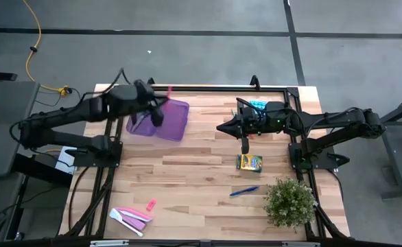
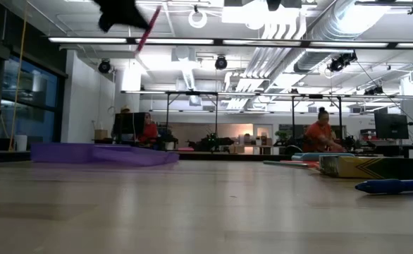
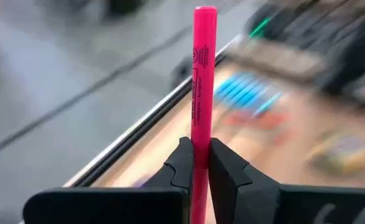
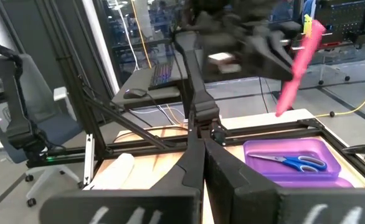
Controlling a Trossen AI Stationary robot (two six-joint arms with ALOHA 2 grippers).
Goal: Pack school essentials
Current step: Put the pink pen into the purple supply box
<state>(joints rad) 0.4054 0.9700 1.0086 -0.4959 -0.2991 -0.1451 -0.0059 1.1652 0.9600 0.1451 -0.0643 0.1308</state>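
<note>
My left end effector (image 3: pixel 195 171) was clamped on the pink marker (image 3: pixel 202 81) above the purple tray (image 1: pixel 177 123). Scissors (image 4: pixel 294 162) were packed; I judged the crayon box (image 1: pixel 250 162) and blue pen (image 1: pixel 244 191) remained. My right end effector (image 4: pixel 198 165) was closed, empty.

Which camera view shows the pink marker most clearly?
The left wrist view: the pink marker fills the picture, upright, clamped in the left claw. The right wrist view shows it from afar, above the purple tray. The high and low views show only a thin pink sliver.
</note>
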